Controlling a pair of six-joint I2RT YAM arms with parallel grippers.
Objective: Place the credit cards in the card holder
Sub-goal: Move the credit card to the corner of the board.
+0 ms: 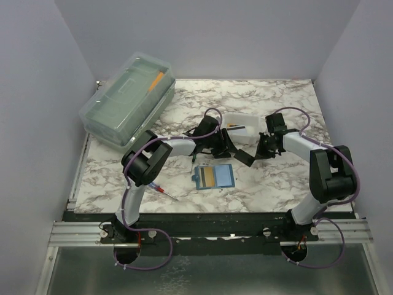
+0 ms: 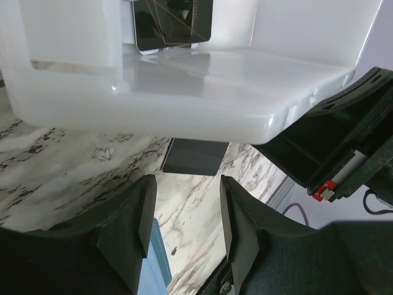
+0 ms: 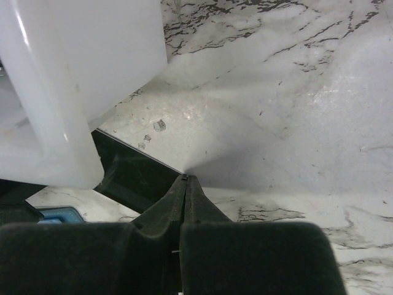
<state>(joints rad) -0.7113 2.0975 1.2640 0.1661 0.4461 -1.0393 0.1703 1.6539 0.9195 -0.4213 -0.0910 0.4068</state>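
The teal card holder [image 1: 214, 176] lies open on the marble table with a yellow card [image 1: 209, 177] in it; its blue edge shows in the left wrist view [image 2: 155, 258] and the right wrist view [image 3: 60, 215]. My right gripper [image 1: 260, 150] [image 3: 186, 178] is shut at the edge of a dark credit card [image 1: 244, 157] [image 3: 132, 178], which lies on the table right of the holder. My left gripper [image 1: 224, 145] [image 2: 187, 184] is open and empty just below the white tray, facing that dark card [image 2: 195, 157]. Another dark card [image 2: 173, 24] stands in the tray.
The translucent white tray [image 1: 241, 118] [image 2: 184, 98] [image 3: 80, 80] sits behind both grippers. A big clear lidded box [image 1: 129, 98] stands at the back left. A small red-tipped tool [image 1: 164, 192] lies near the front edge, left of the holder.
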